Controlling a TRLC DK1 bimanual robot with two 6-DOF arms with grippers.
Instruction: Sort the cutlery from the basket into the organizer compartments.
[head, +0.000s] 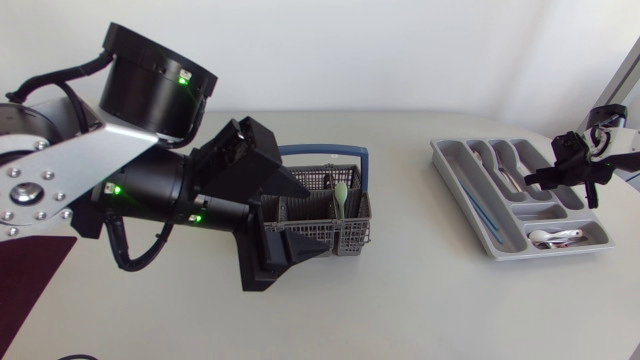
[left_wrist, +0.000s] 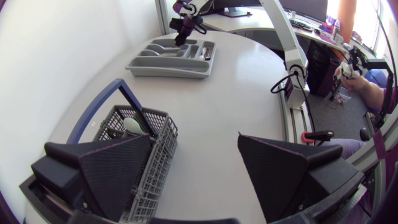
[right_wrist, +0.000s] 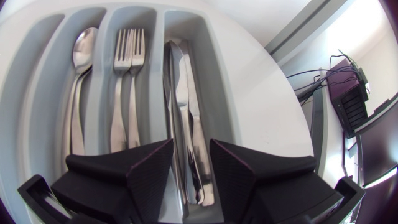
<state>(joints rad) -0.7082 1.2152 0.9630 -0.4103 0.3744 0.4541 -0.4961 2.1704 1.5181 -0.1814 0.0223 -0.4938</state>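
The left arm (head: 150, 185) is holding its jaws spread wide, gripping nothing. One jaw is hanging over the near end of the grey mesh basket (head: 350, 232), and the other is hanging over the bare surface (head: 420, 290) beside it. A pale green spoon (head: 341, 197) is standing in the basket, bowl up, just ahead of these jaws and under the blue handle (head: 325, 152). Well apart from them, the right arm (head: 615, 140) is hovering over the grey organizer (head: 545, 250). Its jaws are standing slightly apart with nothing pinched between them. Directly under and ahead of the right jaws, steel knives (right_wrist: 180, 81) are lying in one long compartment. Beside them, forks (right_wrist: 127, 56) are lying in the next compartment and a steel spoon (right_wrist: 84, 53) in the one after that. White utensils (head: 555, 238) are lying in the short end compartment, though I cannot tell their kind.
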